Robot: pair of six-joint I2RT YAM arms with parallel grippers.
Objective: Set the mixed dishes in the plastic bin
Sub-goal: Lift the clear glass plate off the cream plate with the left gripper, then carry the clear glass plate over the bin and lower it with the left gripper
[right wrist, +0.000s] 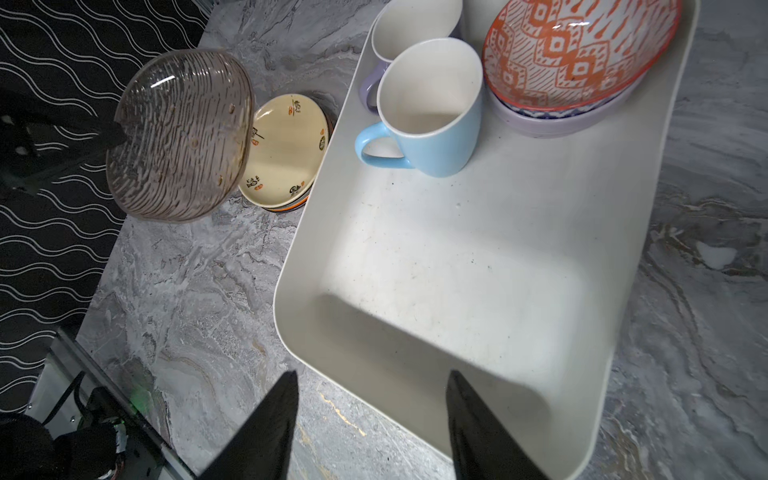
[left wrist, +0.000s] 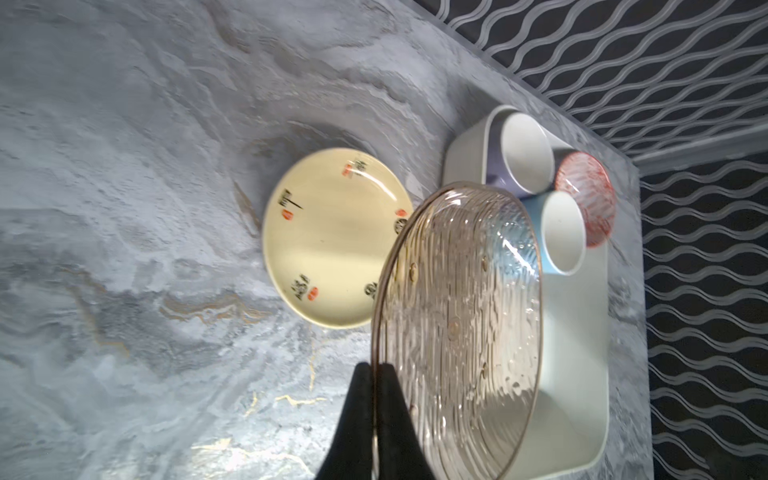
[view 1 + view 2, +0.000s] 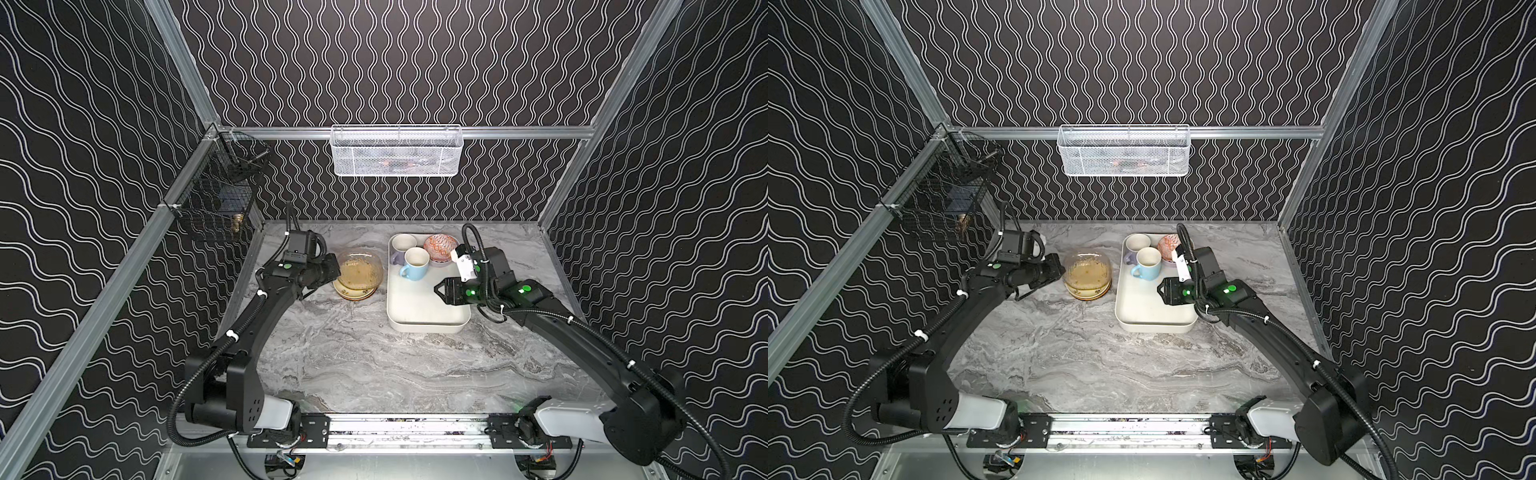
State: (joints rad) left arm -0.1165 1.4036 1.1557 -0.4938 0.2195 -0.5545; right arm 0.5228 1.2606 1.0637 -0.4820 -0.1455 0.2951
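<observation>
The left end effector (image 2: pixel 376 368) pinches the rim of a ribbed glass dish (image 3: pixel 359 270), held above the plate stack (image 3: pixel 353 294) left of the plastic bin (image 3: pixel 415 303) in both top views; judged rigid, slippery, fragile, rim-grip suitable; right end effector (image 1: pixel 372 372) parted, empty.

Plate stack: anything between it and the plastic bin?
Nothing: only a narrow strip of bare marble separates the plate stack from the plastic bin, clearest in the right wrist view.
</observation>
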